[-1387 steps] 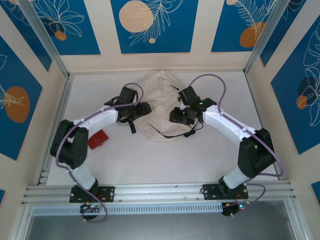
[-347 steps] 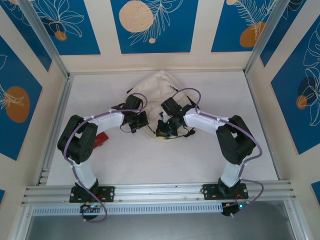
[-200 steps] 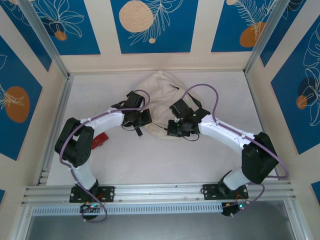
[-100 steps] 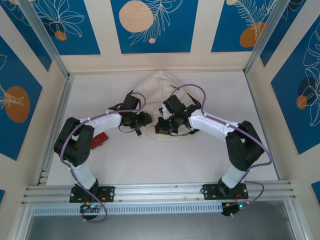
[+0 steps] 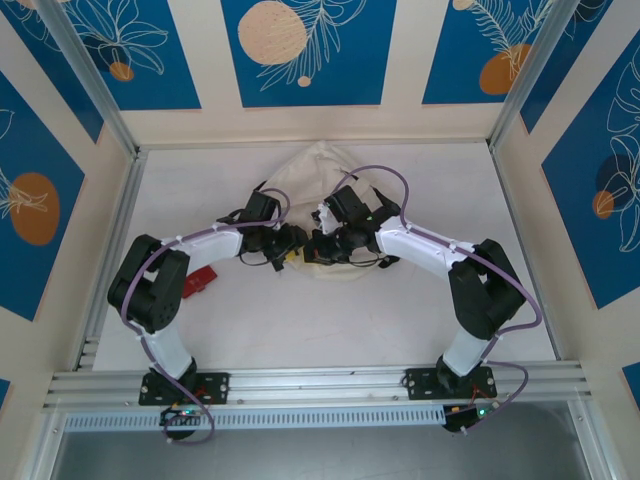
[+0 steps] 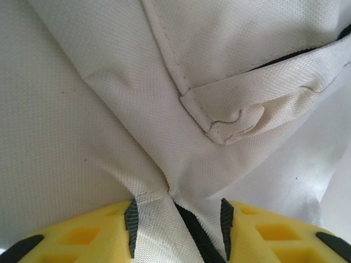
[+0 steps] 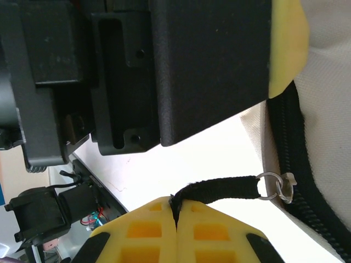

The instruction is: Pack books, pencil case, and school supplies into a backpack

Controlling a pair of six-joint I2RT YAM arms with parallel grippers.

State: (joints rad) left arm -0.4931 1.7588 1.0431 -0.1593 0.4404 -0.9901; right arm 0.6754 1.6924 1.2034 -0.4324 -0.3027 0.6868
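Your left gripper (image 6: 176, 227) has its yellow, honeycomb-moulded fingers (image 6: 82, 235) standing partly apart. A fold of woven cream canvas and a dark zipper line lie in the gap between the black pads; you cannot tell whether the pads actually press the cloth. Your right gripper (image 7: 176, 213) has its yellow fingers closed flat together, pinching the end of a black fabric zipper pull (image 7: 219, 189). That pull runs to a small metal ring (image 7: 269, 182) on the slider of a dark, coarse-toothed zipper (image 7: 299, 164). The backpack (image 5: 325, 175) lies slumped and creased at the middle rear of the white table (image 5: 400, 320), with both grippers meeting at its near edge, just beside each other. Its canvas is stitched in raised seams, with a folded tab sewn at one corner. A small red object (image 5: 198, 280) lies on the table well to the left of the bag.
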